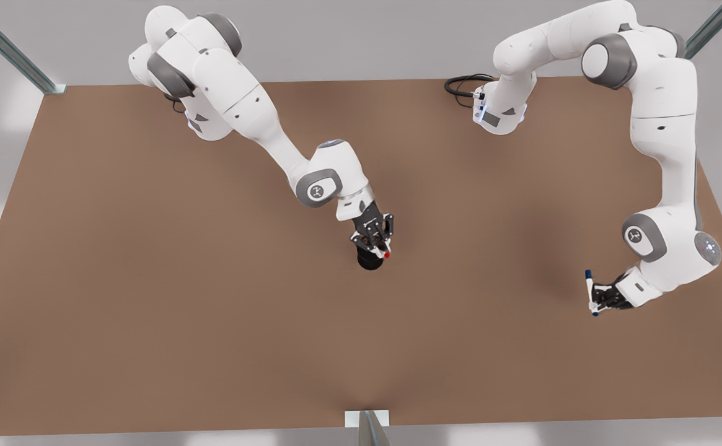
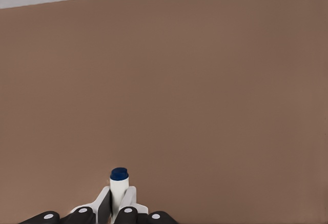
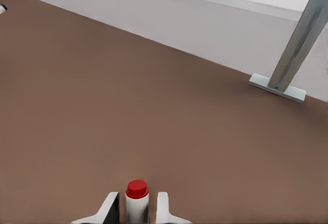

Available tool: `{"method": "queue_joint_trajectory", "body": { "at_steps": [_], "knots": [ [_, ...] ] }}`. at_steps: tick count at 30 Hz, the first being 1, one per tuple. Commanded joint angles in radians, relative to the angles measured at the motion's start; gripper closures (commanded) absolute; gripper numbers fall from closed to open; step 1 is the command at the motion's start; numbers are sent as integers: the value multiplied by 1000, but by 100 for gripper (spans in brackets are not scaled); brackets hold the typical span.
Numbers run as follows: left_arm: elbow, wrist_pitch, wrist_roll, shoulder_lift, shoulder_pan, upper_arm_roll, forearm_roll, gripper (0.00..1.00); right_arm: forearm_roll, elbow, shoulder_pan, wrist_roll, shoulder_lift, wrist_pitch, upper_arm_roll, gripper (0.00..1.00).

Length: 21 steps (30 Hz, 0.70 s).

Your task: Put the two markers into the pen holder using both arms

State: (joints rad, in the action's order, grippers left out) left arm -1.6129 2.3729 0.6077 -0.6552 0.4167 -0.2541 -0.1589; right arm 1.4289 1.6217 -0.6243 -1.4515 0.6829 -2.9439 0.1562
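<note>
Red marker (image 3: 137, 199): upright between the right gripper's (image 1: 380, 243) fingers, which are open around its white barrel; red end pointing away from the wrist. In the front view it sits right over the pen holder (image 1: 369, 261).
Blue marker (image 2: 119, 187): pinched by the left gripper (image 1: 602, 299) at mid-barrel, blue cap clear of the fingertips – well apart from the holder, toward the front view's right.
Handling, as a judgement: both look light, stiff and smooth, so a slim barrel may slip or swivel in the pads; a hold near the middle keeps it steady.
Pen holder: short black cup just beyond the right gripper's fingertips – likely to tip if a marker knocks its rim.
Table (image 1: 150, 279): bare brown surface under both grippers.
</note>
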Motion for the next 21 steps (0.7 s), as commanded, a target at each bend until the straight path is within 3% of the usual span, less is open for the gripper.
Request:
{"method": "queue_joint_trajectory", "body": {
  "at_steps": [1,4,5,6,7,9,10,12,13,14,15,16,17,18,19,20,21],
  "knots": [
    [1,-12,35,2,-4,-27,-45,76,28,0,5,-392,-3,2,0,0],
    [7,-18,30,3,-7,-62,-51,76,-11,3,74,-372,-63,2,13,0],
    [7,-18,29,5,-6,-73,-56,76,-168,6,106,-302,-106,133,60,0],
    [7,-34,30,17,2,-99,-80,77,-489,-35,199,6,-149,403,202,0],
    [13,-61,32,20,2,-102,-99,77,-766,-82,397,394,-200,632,388,0],
    [22,-104,35,43,-3,-194,-134,77,-832,-80,848,519,-224,862,764,0],
    [71,-179,53,31,-7,-255,-137,77,-834,-98,1005,644,-223,962,899,0],
    [76,-182,289,25,-6,-356,-185,77,-835,-123,1078,775,-223,1002,953,0],
    [79,-178,371,28,-21,-358,-249,77,-1083,-123,1138,942,-351,1014,846,0],
    [91,-179,389,29,-30,-393,-249,77,-1255,-129,1056,1285,-410,1020,591,0],
    [91,-175,422,28,-52,-421,-261,77,-1418,-132,797,1402,-471,1103,193,0],
    [91,-164,576,25,-52,-456,-352,77,-1444,-132,522,1477,-522,1189,-157,0],
    [91,-155,627,25,-70,-456,-403,77,-1440,-129,460,1482,-505,1204,-237,0],
    [87,-156,779,25,-82,-484,-450,78,-1435,-134,471,1496,-502,1253,-245,0],
    [87,-155,953,23,-111,-488,-473,78,-1433,-164,515,1507,-481,1293,-215,0],
    [87,-150,1090,22,-144,-485,-595,78,-1433,-328,613,1502,-378,1411,-121,0],
    [87,-149,1205,17,-159,-487,-658,79,-1433,-384,617,1502,-341,1442,-121,0]
  ]
}}
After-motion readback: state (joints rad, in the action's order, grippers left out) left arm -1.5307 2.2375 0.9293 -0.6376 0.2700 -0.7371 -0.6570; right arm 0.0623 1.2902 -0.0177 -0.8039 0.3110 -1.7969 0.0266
